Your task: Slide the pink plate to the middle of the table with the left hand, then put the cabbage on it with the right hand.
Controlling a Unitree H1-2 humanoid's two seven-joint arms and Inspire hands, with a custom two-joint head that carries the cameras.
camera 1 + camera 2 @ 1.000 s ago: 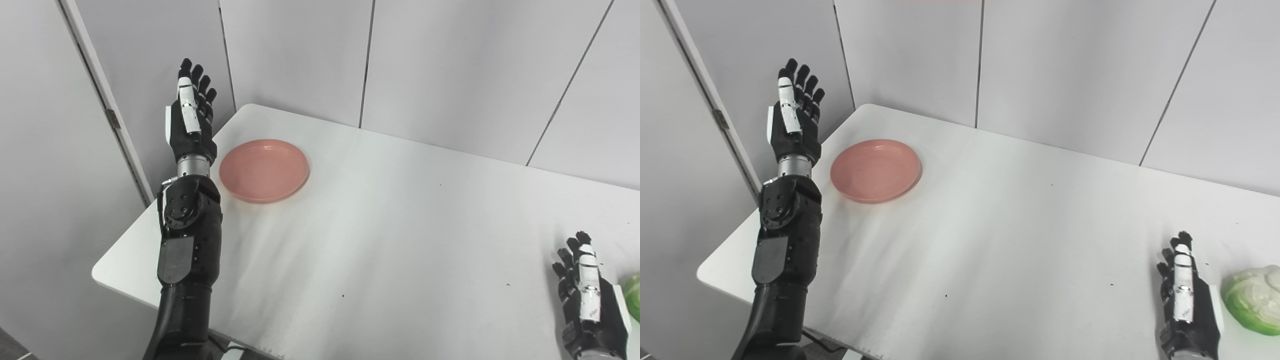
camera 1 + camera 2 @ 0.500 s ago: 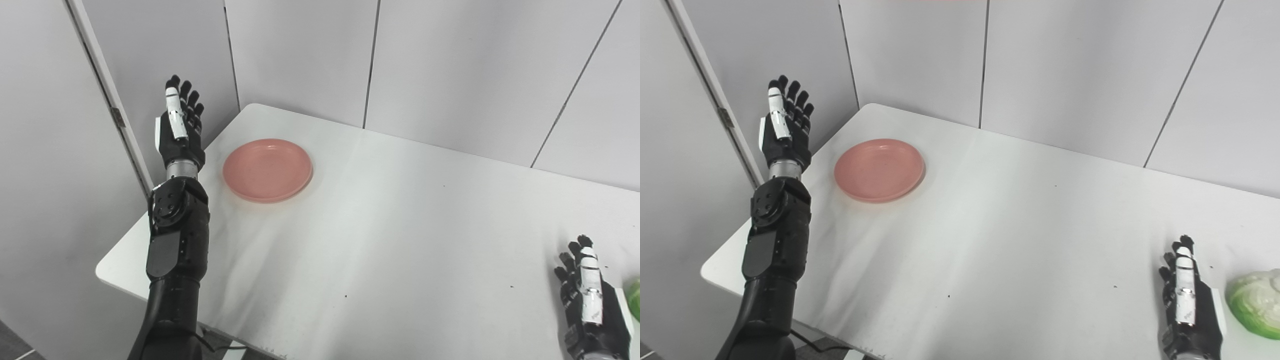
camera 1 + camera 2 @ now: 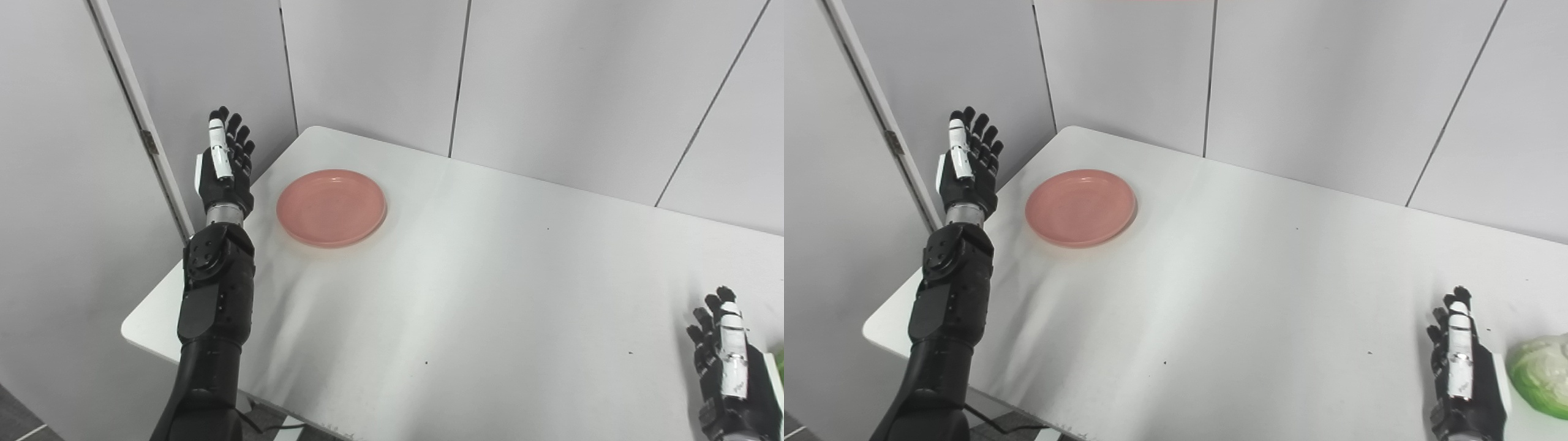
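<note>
Pale grey wall panels back a smooth white table with rounded corners. Off its left edge the left hand, black with a white strip along one finger, stands upright, fingers straight and spread, holding nothing. Just beside it on the table lies the round, shallow pink plate, matte and bare. Near the right front, the right hand rests empty, fingers extended, next to the crinkled green cabbage.
</note>
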